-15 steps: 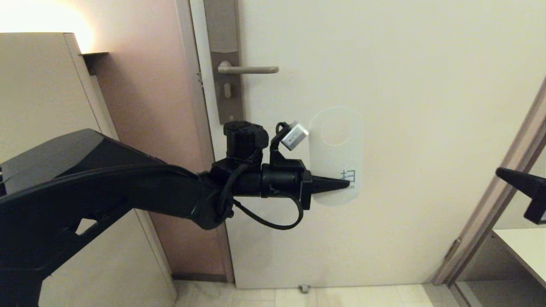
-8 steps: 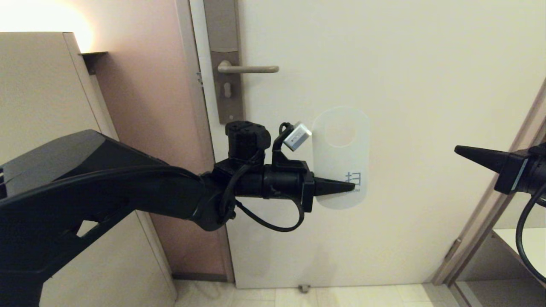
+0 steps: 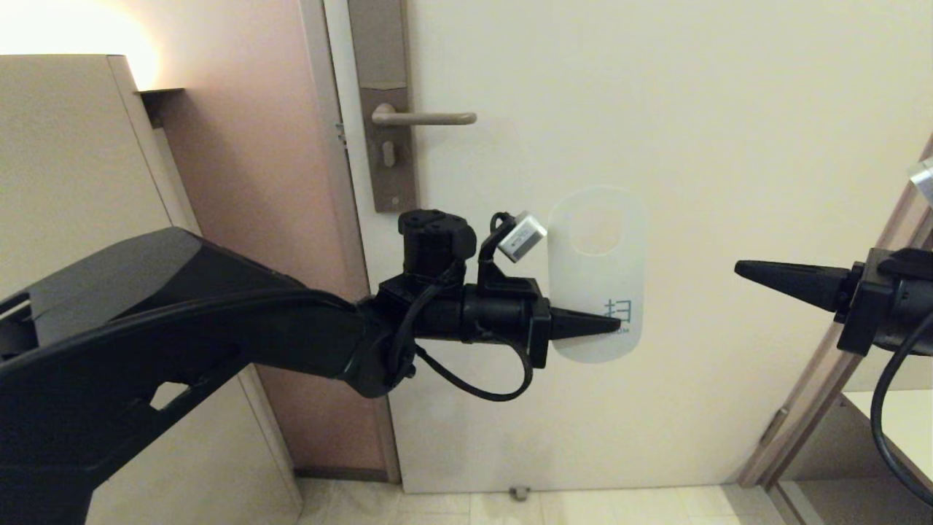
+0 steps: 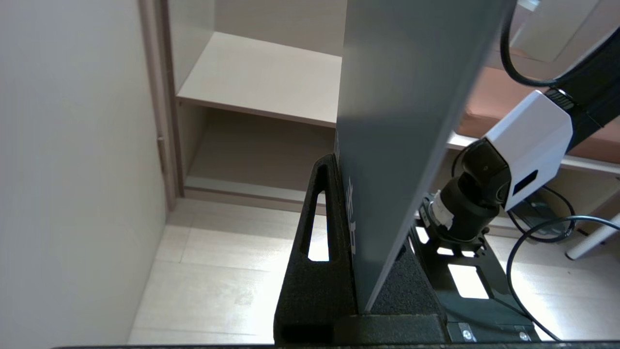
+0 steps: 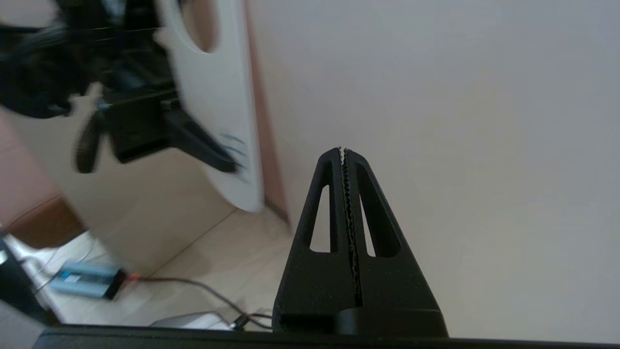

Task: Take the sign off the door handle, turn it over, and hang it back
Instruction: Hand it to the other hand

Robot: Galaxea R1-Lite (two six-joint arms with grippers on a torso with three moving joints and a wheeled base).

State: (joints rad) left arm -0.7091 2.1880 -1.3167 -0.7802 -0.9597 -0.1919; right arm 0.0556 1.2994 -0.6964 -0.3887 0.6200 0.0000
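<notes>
So the flat white rounded-end door-hanger sign [image 3: 598, 273] with the round hole and a bit of blue text is already off the slim taupe metal lever door handle [image 3: 425, 117], which sits bare up above and to the left of it on the cream door [image 3: 692, 109]. Looks like we're mid turn-over: the black left gripper [image 3: 611, 325] is clamped on the sign's left edge, in the lower half, holding it upright with the hole on top and the white face toward the head camera. The black right gripper [image 3: 742, 268] hangs level a little way off to the sign's right, tips pinched together on nothing, pointing at it. My guess is the next bit needs those right fingers to spread and take the free edge so the card can be flipped, and a thin card could easily slip or twist in a handoff like that
</notes>
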